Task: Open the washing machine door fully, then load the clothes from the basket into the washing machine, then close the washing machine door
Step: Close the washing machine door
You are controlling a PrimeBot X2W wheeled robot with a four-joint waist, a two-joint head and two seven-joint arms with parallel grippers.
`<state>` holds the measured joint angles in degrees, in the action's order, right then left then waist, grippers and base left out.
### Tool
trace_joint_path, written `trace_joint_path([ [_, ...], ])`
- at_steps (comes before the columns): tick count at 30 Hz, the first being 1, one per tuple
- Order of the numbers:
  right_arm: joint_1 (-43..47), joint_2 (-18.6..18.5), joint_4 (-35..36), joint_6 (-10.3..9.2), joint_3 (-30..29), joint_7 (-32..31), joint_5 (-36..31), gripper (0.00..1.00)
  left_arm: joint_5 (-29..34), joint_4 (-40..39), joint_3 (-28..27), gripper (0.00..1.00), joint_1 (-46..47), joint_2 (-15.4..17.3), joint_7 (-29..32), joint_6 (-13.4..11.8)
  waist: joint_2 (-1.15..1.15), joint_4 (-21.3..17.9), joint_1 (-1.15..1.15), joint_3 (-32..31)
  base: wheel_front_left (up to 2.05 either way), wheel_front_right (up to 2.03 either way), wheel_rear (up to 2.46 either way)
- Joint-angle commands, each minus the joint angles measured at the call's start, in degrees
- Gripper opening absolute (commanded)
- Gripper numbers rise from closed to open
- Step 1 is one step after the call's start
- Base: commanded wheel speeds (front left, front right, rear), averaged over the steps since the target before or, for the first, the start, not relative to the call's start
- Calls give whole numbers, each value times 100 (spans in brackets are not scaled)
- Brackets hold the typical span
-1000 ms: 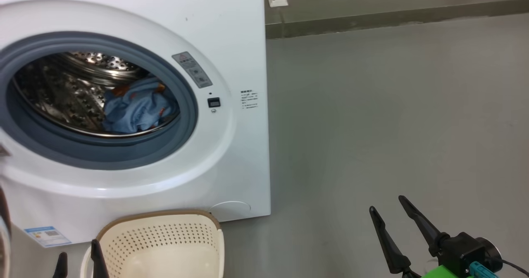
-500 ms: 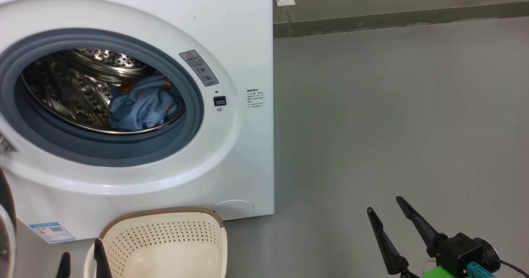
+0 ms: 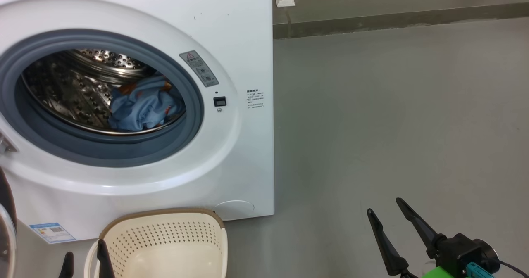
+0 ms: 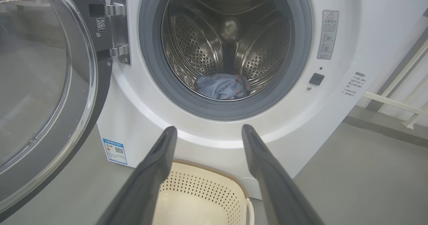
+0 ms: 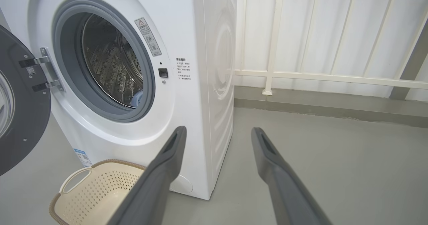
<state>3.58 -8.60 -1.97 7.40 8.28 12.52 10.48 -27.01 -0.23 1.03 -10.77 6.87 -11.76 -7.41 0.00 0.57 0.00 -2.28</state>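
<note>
The washer (image 3: pixel 231 42) stands on the grey floor (image 3: pixel 392 104) with its round opening facing the robot. The door (image 4: pixel 40 84) is swung wide to the left on its hinge (image 4: pixel 117 24) at the left edge of the opening. It stands out from the washer's front, and the bulge of its glass bowl is turned toward the space in front of the opening.

The clothes (image 3: pixel 142 106) lie inside the steel drum (image 4: pixel 200 44) as one crumpled blue bundle with orange patches. The bundle rests on the drum's bottom just behind the grey gasket (image 3: pixel 103 154); in the head view it sits toward the right side of the opening.

The basket (image 3: pixel 165 228) stands upright on the floor below the opening, close to the foot of the washer's front and nearer its right front corner. Whether it touches the washer cannot be told. Its handles show at its left and right ends, so its long axis runs along the washer's front. The part of its inside that shows holds nothing. A blue label (image 3: pixel 51 231) sits at the front's lower left corner.

The left gripper (image 4: pixel 208 128) hangs over the basket's near left edge, fingers spread apart and pointing at the opening, holding nothing. The right gripper (image 3: pixel 385 205) hangs over bare floor well to the right of the washer, fingers likewise apart and free of any load.
</note>
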Motion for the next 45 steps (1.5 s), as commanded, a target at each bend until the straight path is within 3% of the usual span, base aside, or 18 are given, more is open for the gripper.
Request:
trace_joint_path([
  [1,-72,-14,122,9,115,61,-31,100,-6,-151,-189,100,159,95,-9,-49,0,3,0,-5,0,0,0],
  [11,-69,-10,132,9,128,45,-44,100,-70,-155,-190,100,129,107,37,-87,0,18,0,-8,-64,64,0],
  [29,-82,23,77,9,156,41,-50,100,10,-73,-230,100,157,171,-81,-205,0,26,0,-13,-167,167,0],
  [45,-98,21,30,9,187,57,-49,100,-30,58,-210,100,188,207,-152,-157,0,9,0,-60,-17,17,0],
])
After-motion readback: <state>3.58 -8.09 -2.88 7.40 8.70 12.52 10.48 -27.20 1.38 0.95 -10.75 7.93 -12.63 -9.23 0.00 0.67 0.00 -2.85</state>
